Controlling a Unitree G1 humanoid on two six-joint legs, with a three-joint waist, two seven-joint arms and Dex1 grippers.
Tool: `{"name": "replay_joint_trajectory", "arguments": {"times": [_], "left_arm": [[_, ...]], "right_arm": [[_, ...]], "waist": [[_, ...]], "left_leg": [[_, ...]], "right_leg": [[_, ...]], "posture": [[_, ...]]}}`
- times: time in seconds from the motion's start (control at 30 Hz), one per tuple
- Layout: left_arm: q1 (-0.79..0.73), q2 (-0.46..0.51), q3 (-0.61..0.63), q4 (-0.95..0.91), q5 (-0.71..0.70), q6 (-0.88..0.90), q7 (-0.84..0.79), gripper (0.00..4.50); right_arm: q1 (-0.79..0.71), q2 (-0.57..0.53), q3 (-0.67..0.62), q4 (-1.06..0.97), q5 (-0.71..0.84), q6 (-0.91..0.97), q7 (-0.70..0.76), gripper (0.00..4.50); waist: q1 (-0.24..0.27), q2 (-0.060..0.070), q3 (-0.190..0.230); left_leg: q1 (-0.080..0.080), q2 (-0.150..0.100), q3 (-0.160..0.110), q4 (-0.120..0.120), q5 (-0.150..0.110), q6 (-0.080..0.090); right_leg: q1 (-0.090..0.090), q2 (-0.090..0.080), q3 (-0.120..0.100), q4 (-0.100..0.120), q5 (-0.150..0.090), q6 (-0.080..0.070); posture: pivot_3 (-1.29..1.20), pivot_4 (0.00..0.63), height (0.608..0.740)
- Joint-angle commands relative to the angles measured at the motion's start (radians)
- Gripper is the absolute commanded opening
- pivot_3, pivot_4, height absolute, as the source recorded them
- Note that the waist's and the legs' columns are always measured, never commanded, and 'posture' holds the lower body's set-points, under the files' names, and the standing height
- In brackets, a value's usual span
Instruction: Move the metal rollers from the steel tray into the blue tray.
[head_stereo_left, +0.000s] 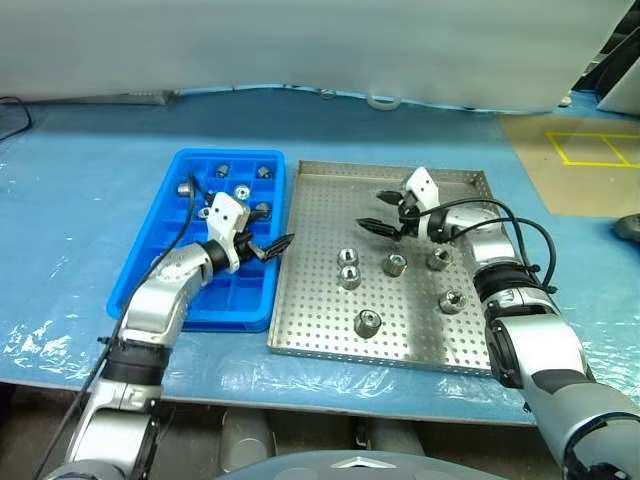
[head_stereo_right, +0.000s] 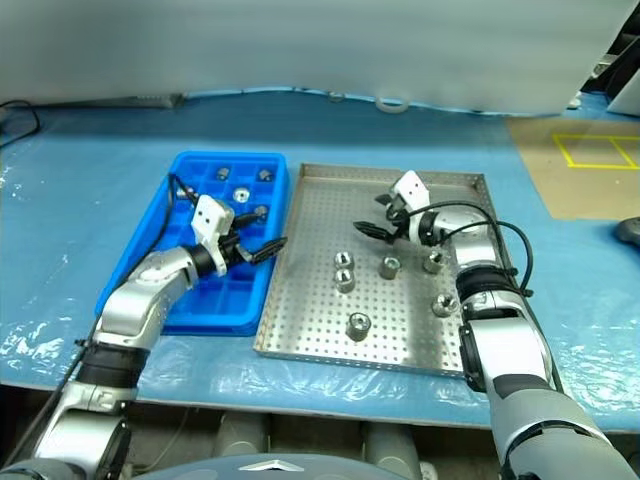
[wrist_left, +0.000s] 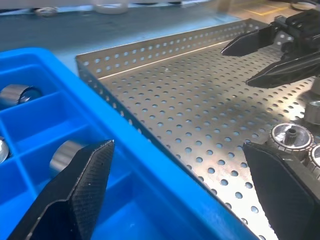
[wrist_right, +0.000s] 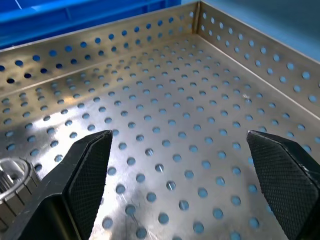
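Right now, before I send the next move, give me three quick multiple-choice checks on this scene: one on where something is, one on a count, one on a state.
1. Where does the blue tray lie relative to the steel tray?
A. On the robot's left of it
B. On the robot's right of it
C. Stacked on top of it

2. How many metal rollers lie in the steel tray?
A. Two
B. Six
C. Ten

3. What state is the right gripper in?
A. Shut on a roller
B. Shut, empty
C. Open, empty

Answers: 1 A, the trays lie side by side, the blue one by the left arm. 2 B, six sit on the perforated floor. 3 C, its fingers stand apart over bare floor.
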Motion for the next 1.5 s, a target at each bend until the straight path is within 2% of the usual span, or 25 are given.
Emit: {"name": "replay_joint_trajectory", "arguments": {"times": [0.03,0.17,0.23,0.3,0.43,0.67,1.1,1.5], "left_arm": [[-0.129,0.054,-0.033,0.106,0.009,-0.039,-0.148,4.50],[-0.311,0.081,-0.080,0.336,0.036,-0.056,-0.312,4.50],[-0.391,0.088,-0.137,0.482,0.100,-0.102,-0.390,4.50],[-0.488,0.062,-0.161,0.642,0.142,-0.156,-0.435,4.50],[-0.631,-0.009,-0.182,0.849,0.202,-0.258,-0.484,4.50],[-0.766,-0.136,-0.148,1.038,0.247,-0.405,-0.470,4.50],[-0.732,-0.236,-0.154,1.105,0.318,-0.482,-0.527,4.50],[-0.600,-0.304,-0.155,1.083,0.363,-0.564,-0.352,4.50]], "right_arm": [[0.024,-0.035,-0.023,-0.074,0.019,0.013,-0.015,4.47],[0.074,-0.057,-0.037,-0.138,0.032,0.037,-0.043,4.47],[0.105,-0.064,-0.045,-0.180,0.039,0.054,-0.055,4.47],[0.143,-0.070,-0.049,-0.227,0.042,0.071,-0.067,4.47],[0.189,-0.078,-0.053,-0.296,0.050,0.102,-0.090,4.47],[0.232,-0.088,-0.049,-0.358,0.052,0.129,-0.115,4.47],[0.287,-0.098,-0.055,-0.427,0.061,0.164,-0.145,4.47],[0.313,-0.083,-0.037,-0.455,0.055,0.173,-0.163,4.47]], "waist": [[-0.001,0.000,0.000],[-0.006,0.000,0.000],[-0.012,0.000,0.000],[-0.020,0.000,0.000],[-0.031,-0.001,0.000],[-0.039,-0.001,0.001],[-0.055,-0.003,0.002],[-0.058,-0.005,0.003]], "left_leg": [[0.000,0.000,0.000,0.000,0.000,0.000],[0.001,0.000,0.001,0.000,0.001,0.001],[0.003,-0.001,0.003,0.000,0.000,0.001],[0.004,-0.002,0.003,0.000,0.000,0.001],[0.005,-0.002,0.003,0.000,-0.001,0.002],[0.011,-0.003,0.004,-0.001,-0.002,0.003],[0.016,-0.003,0.011,-0.002,-0.004,0.006],[0.019,-0.006,0.022,-0.003,-0.008,0.013]], "right_leg": [[0.000,0.000,0.000,0.000,0.000,0.000],[0.000,0.000,0.001,0.000,0.001,0.001],[0.001,0.000,0.003,0.000,0.001,0.002],[0.003,0.000,0.003,-0.002,0.002,0.002],[0.006,0.000,0.005,-0.004,0.003,0.005],[0.012,0.000,0.006,-0.007,0.004,0.006],[0.014,-0.001,0.012,-0.011,0.005,0.007],[0.014,-0.002,0.025,-0.020,0.009,0.011]], "posture": [[-0.14,0.150,0.740],[-0.20,0.150,0.740],[-0.24,0.150,0.740],[-0.27,0.150,0.740],[-0.29,0.150,0.740],[-0.32,0.150,0.740],[-0.36,0.150,0.740],[-0.36,0.150,0.740]]}}
